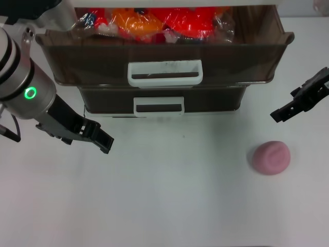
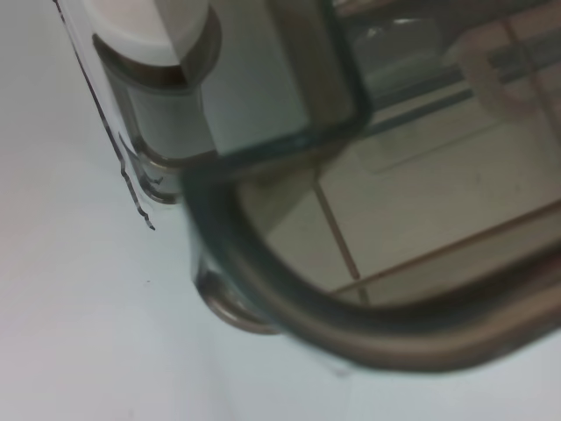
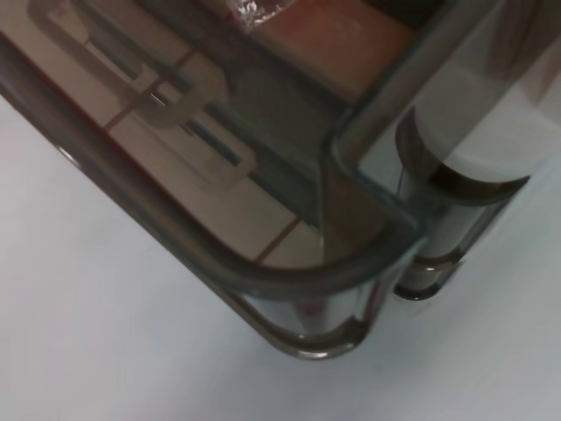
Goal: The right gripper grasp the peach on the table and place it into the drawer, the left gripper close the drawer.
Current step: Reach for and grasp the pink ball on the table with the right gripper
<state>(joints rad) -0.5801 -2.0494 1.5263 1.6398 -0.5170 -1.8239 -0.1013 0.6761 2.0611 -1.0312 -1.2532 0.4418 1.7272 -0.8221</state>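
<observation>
The pale-pink peach point(image 1: 271, 157) lies on the white table point(image 1: 180, 195) at the right. My right gripper point(image 1: 277, 115) hovers above and just behind it, apart from it and holding nothing. The wide brown drawer point(image 1: 257, 62) with the long white handle point(image 1: 164, 73) stands pulled out at the back. My left gripper point(image 1: 105, 143), on the arm with the green ring light point(image 1: 31, 93), hangs over the table in front of the drawer's left part, touching nothing. Each wrist view shows a rounded corner of the drawer point(image 2: 289, 298) point(image 3: 289, 272), seen close up.
Red and orange wrapped packets point(image 1: 154, 23) fill the open drawer. Below it sits a shallower brown drawer point(image 1: 216, 98) with a shorter white handle point(image 1: 158, 105), pushed in. The cabinet's corner post point(image 2: 158, 96) point(image 3: 456, 175) stands on the table.
</observation>
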